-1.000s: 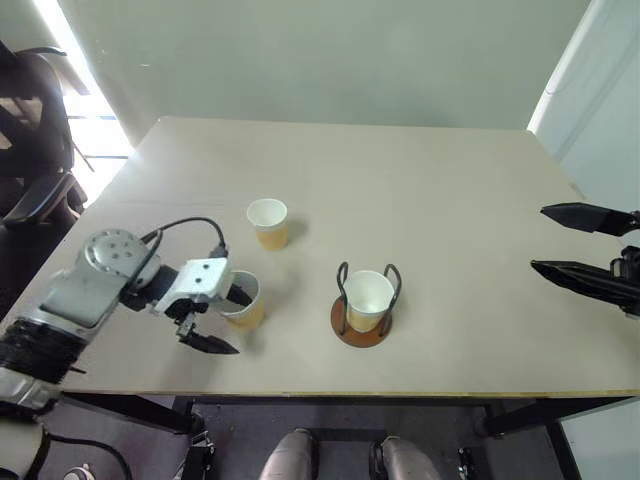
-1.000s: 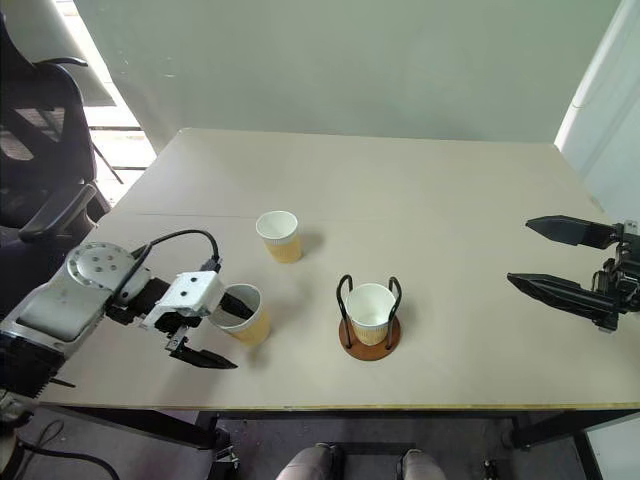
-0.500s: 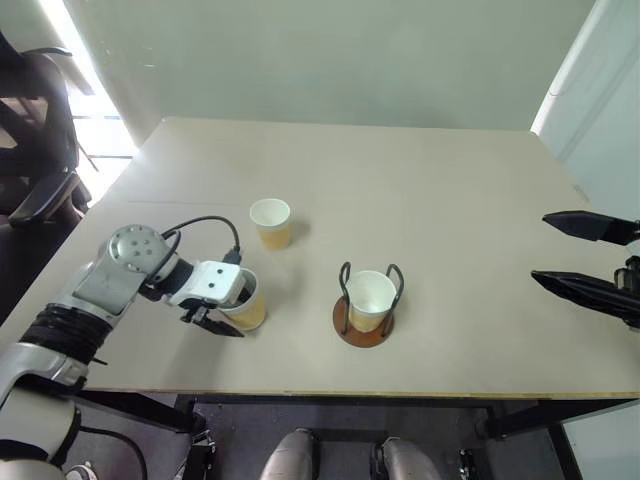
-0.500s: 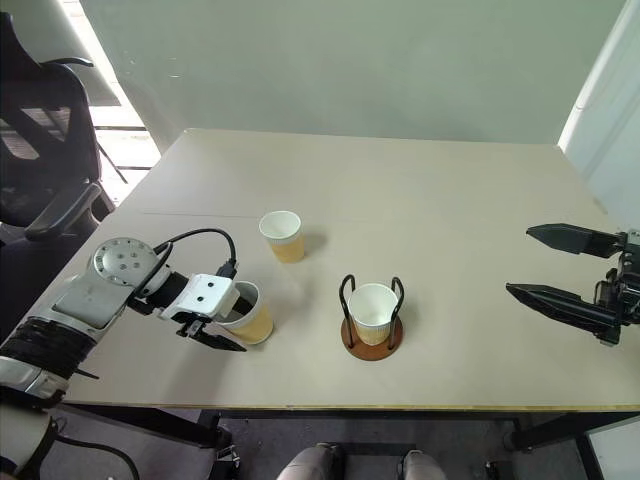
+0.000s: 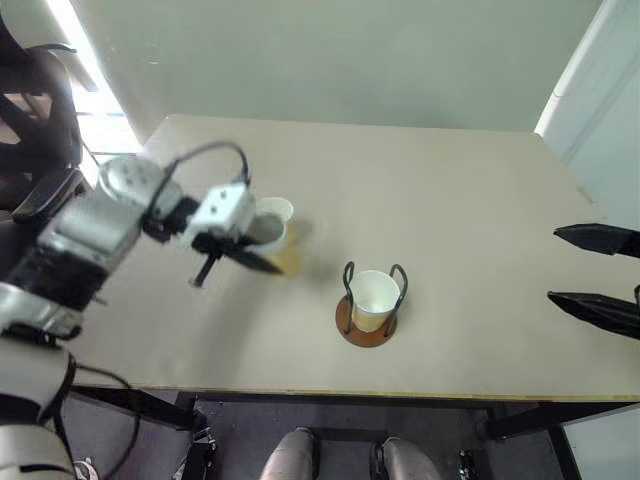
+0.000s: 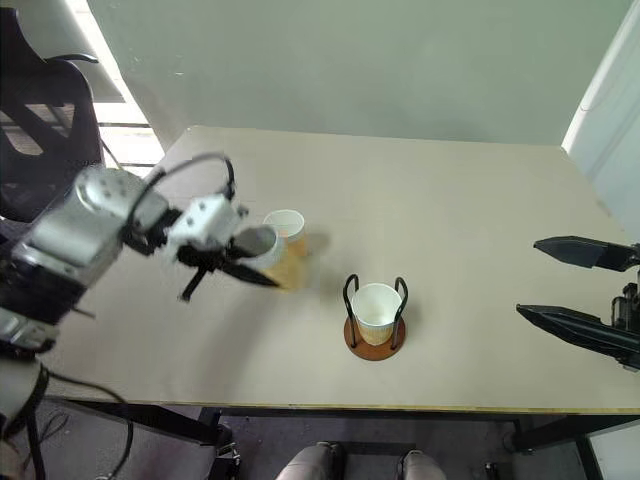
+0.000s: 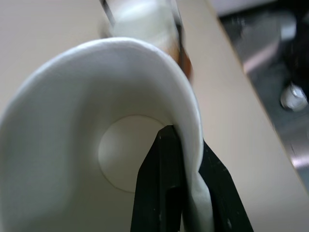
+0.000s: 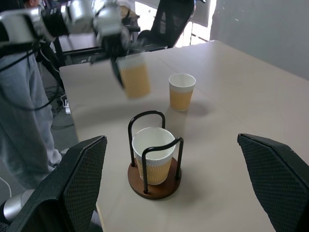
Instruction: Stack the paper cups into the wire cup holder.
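Note:
My left gripper (image 5: pixel 262 258) is shut on the wall of a tan paper cup (image 6: pixel 278 264). The cup hangs tilted above the table, one finger (image 7: pixel 164 193) inside its white rim (image 7: pixel 72 121). Just behind it a second paper cup (image 5: pixel 277 209) stands upright on the table. A third cup (image 5: pixel 372 296) sits inside the wire cup holder (image 5: pixel 345 322), to the right of the lifted one and nearer the front edge. Over the table's right edge my right gripper (image 5: pixel 555 265) stands open and empty, its fingers (image 8: pixel 82 183) pointing toward the holder (image 8: pixel 153 186).
The pale wooden table (image 5: pixel 450 200) stretches bare toward the back and right. A black office chair (image 6: pixel 40 120) stands off its left side. A person's legs (image 8: pixel 24 121) show beyond the table's left side in the right wrist view.
My left gripper closed on the near cup's wall, then lifted it off the table and carried it back and to the right, in front of the second cup. My right gripper stayed open.

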`<move>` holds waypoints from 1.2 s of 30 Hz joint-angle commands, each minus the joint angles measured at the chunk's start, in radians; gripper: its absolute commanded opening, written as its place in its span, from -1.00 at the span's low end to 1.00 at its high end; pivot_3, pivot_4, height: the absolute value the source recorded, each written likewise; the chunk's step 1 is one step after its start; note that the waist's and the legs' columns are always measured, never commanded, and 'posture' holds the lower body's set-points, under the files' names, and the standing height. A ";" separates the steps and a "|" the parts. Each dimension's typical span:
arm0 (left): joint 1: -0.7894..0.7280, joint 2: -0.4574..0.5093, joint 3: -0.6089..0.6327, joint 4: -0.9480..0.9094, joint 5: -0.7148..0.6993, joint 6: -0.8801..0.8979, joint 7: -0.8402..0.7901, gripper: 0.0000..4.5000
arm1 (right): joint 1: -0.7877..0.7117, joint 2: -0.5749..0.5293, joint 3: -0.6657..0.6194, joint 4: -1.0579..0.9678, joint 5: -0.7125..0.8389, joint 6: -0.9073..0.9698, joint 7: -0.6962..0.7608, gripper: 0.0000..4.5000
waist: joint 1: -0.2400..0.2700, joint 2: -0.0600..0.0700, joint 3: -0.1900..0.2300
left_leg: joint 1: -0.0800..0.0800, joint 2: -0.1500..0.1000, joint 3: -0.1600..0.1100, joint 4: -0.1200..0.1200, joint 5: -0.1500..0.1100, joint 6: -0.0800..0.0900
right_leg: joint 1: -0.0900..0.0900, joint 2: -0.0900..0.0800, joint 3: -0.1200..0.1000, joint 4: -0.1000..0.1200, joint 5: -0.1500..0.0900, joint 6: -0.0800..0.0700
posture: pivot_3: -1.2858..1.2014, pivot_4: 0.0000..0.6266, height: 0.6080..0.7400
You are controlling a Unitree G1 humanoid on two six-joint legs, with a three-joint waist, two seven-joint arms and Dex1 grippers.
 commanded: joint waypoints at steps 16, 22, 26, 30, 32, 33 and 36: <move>-0.528 -0.360 -0.604 0.273 -0.249 -0.270 -0.037 -0.99 | 0.085 0.055 -0.143 -0.165 0.107 0.003 -0.148 1.00 | 0.006 0.002 0.001 | -0.005 -0.001 0.004 0.015 -0.005 0.007 | 0.004 -0.002 0.001 -0.005 0.000 0.031 | 0.03 -0.52 1.00; -0.562 -0.444 -0.665 0.323 -0.287 -0.327 -0.037 -0.99 | 0.131 0.071 -0.187 -0.225 0.164 -0.004 -0.221 1.00 | 0.015 0.002 0.001 | -0.010 -0.001 0.004 0.019 -0.010 0.011 | 0.005 -0.002 0.002 -0.009 0.001 0.035 | 0.03 -0.52 1.00; -0.575 -0.466 -0.704 0.322 -0.311 -0.342 -0.037 -0.99 | 0.175 0.087 -0.235 -0.262 0.197 -0.010 -0.257 1.00 | 0.021 0.002 0.001 | -0.011 -0.001 0.005 0.021 -0.012 0.013 | 0.005 -0.002 0.002 -0.009 0.001 0.036 | 0.03 -0.52 1.00; -0.585 -0.468 -0.753 0.295 -0.331 -0.364 -0.037 -0.99 | 0.216 0.102 -0.270 -0.300 0.235 -0.023 -0.299 1.00 | 0.023 0.003 0.001 | -0.012 -0.001 0.005 0.027 -0.016 0.013 | 0.006 -0.002 0.001 -0.009 0.002 0.037 | 0.03 -0.52 1.00; -0.589 -0.467 -0.779 0.274 -0.344 -0.372 -0.037 -0.99 | 0.237 0.105 -0.291 -0.315 0.255 -0.029 -0.313 1.00 | 0.023 0.003 0.001 | -0.011 -0.001 0.005 0.032 -0.020 0.012 | 0.008 -0.002 0.001 -0.009 0.002 0.037 | 0.03 -0.52 1.00; -0.591 -0.470 -0.789 0.266 -0.349 -0.375 -0.037 -0.99 | 0.248 0.106 -0.301 -0.320 0.265 -0.032 -0.317 1.00 | 0.024 0.003 0.001 | -0.012 -0.001 0.005 0.033 -0.024 0.011 | 0.009 -0.002 0.001 -0.009 0.002 0.038 | 0.03 -0.52 1.00; -0.599 -0.471 -0.819 0.246 -0.362 -0.389 -0.037 -0.99 | 0.282 0.108 -0.329 -0.336 0.288 -0.041 -0.334 1.00 | 0.024 0.003 0.001 | -0.012 -0.001 0.005 0.036 -0.027 0.019 | 0.010 -0.002 0.002 -0.010 0.004 0.039 | 0.03 -0.52 1.00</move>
